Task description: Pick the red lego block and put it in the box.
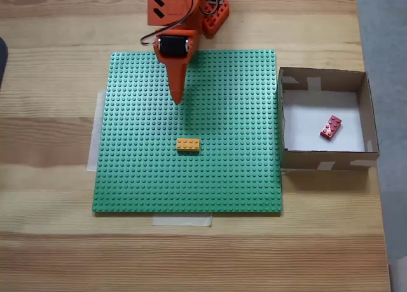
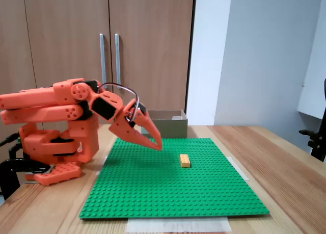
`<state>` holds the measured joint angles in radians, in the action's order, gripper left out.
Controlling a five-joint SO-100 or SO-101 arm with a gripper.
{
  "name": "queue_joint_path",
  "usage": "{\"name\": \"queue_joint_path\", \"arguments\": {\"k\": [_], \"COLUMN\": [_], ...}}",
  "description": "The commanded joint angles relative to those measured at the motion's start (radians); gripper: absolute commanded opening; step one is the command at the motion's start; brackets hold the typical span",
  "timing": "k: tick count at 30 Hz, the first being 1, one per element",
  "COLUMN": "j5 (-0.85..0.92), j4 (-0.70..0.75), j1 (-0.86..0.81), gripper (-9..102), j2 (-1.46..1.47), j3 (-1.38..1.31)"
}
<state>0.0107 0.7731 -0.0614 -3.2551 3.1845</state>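
Note:
The red lego block (image 1: 331,127) lies tilted on the white floor of the box (image 1: 324,158), right of the green baseplate. In a fixed view from the side the box (image 2: 165,123) stands behind the plate, its inside hidden. My orange gripper (image 1: 177,100) hangs over the upper middle of the baseplate, far left of the box, its tips pointing down. Its jaws are together with nothing between them, as the side view also shows for the gripper (image 2: 157,145).
An orange-yellow brick (image 1: 187,144) sits near the middle of the green baseplate (image 1: 140,177), below the gripper tip; the brick (image 2: 185,160) lies right of the tip in the side view. The arm's base (image 2: 51,142) stands at the plate's far edge. Bare wooden table surrounds the plate.

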Motion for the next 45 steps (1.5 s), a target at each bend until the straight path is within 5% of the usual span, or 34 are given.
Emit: {"name": "queue_joint_path", "arguments": {"k": [1, 45], "j5": [0.003, 0.015], "j4": [0.002, 0.002], "j1": [0.000, 0.009], "gripper": [-1, -1], "j2": [-0.008, -0.008], "j3": [0.003, 0.003]}}
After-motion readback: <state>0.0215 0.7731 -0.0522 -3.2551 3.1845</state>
